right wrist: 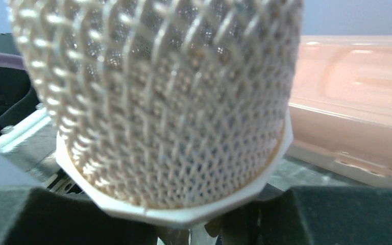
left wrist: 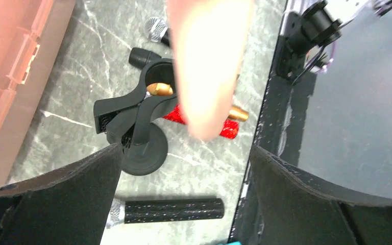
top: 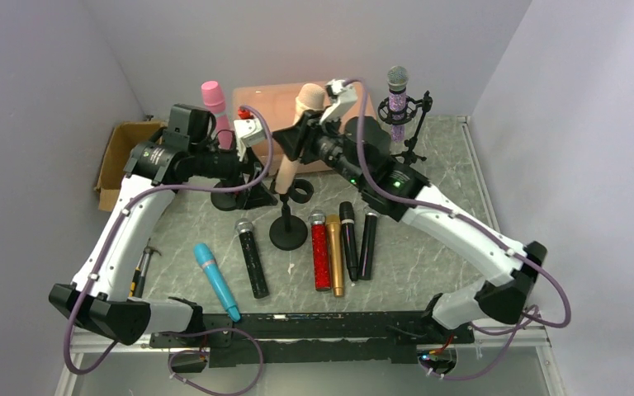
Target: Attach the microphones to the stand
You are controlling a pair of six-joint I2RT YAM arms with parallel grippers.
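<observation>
I grip the peach microphone (top: 289, 165) just under its mesh head, my right gripper (right wrist: 196, 229) pinching it from both sides. It hangs tilted above the middle of the table, toward the far edge, head up and leaning right. Its tail end is down at the open clip of the middle stand (top: 288, 235); I cannot tell whether the two touch. My left gripper (left wrist: 185, 153) sits just left of that clip with its fingers (left wrist: 71, 194) spread wide and nothing between them.

The pink microphone (top: 212, 95) stands in a stand toward the far left corner, and the purple glitter microphone (top: 397, 91) stands toward the far right corner. Near the near edge lie the teal microphone (top: 215, 279), a black glitter one (top: 252, 257), the red glitter microphone (top: 320, 252), the gold one (top: 335, 254) touching it, and two black ones (top: 348, 239) side by side.
</observation>
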